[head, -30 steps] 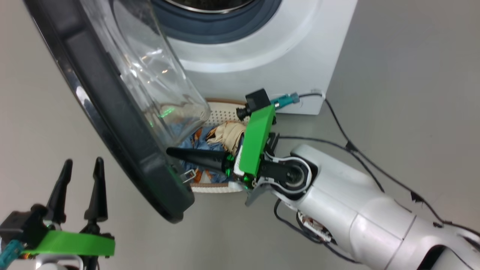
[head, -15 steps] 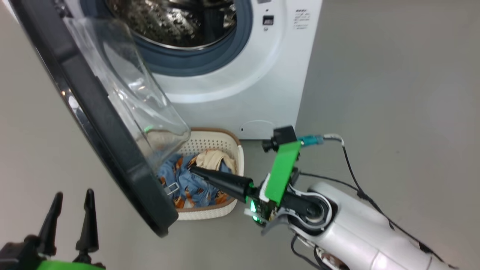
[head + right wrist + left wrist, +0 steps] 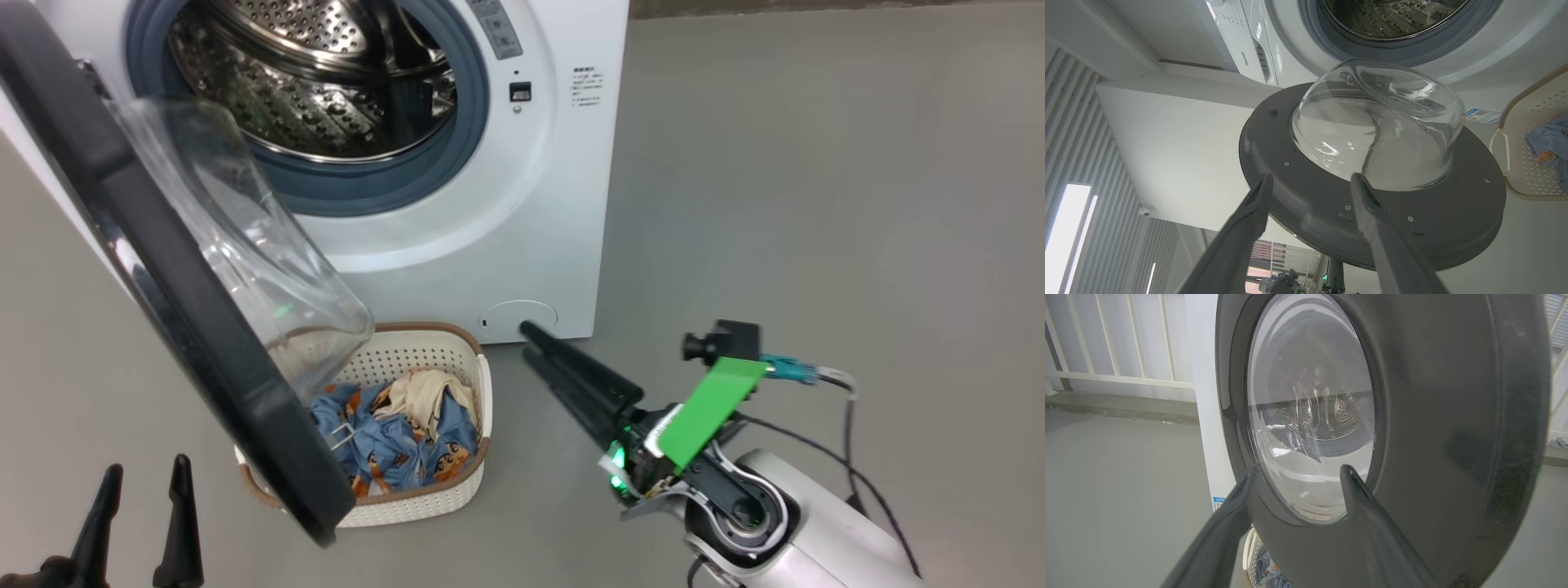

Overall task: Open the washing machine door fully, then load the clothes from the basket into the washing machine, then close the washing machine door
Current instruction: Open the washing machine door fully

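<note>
Head view: we are swinging our right pincer (image 3: 529, 339), spread and empty, away from the basket (image 3: 483, 384), apparently because it has just finished pushing the washing machine door (image 3: 261, 425) open; our left pincer (image 3: 143, 475), also spread, is hovering lower left, waiting on the outer side of the door

One washing machine (image 3: 555, 204), one door (image 3: 204, 343), one basket (image 3: 424, 496), four fingers (image 3: 580, 380).

Smooth grey floor (image 3: 816, 204), white washing machine (image 3: 555, 204) standing on it at upper left, small cream basket (image 3: 433, 500) with brown rim set just before the machine's base
</note>
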Available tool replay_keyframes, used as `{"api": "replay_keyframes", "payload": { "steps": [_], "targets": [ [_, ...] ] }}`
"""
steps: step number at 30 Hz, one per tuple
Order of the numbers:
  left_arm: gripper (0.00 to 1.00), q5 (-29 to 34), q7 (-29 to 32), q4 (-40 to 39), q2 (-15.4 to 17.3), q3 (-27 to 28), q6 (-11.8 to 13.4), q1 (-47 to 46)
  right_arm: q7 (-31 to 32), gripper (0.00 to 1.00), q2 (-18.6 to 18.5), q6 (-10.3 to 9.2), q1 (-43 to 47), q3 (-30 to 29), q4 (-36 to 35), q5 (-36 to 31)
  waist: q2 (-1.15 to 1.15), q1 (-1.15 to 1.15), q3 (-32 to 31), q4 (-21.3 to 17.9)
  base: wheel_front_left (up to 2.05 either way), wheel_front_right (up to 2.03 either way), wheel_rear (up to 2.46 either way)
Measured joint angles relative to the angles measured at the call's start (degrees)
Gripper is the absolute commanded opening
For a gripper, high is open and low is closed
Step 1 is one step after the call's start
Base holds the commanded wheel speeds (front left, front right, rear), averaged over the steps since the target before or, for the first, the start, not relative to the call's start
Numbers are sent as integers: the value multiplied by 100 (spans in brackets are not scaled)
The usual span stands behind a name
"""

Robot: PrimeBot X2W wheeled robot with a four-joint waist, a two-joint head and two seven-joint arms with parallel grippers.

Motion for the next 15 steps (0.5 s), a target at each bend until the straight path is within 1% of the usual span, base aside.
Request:
{"api": "replay_keyframes", "payload": {
  "steps": [5,9,12,15],
  "targets": [
    [100,23,0,-62,-41,60,-1,9,-847,100,-71,0,265,-316,-225,-829,0,0,-37,-106,0,0,0],
    [100,43,0,-81,-52,85,-1,23,-1653,100,-137,0,371,-546,-197,-1590,0,0,-57,-171,0,0,0],
    [100,44,0,-91,-70,93,-1,95,-1873,100,-334,0,376,-580,190,-2475,0,0,-88,-197,0,0,0],
    [100,44,0,-105,-101,99,-1,107,-1927,100,-328,0,415,-947,594,-3353,0,0,-110,-217,0,0,0]
  ]
}}
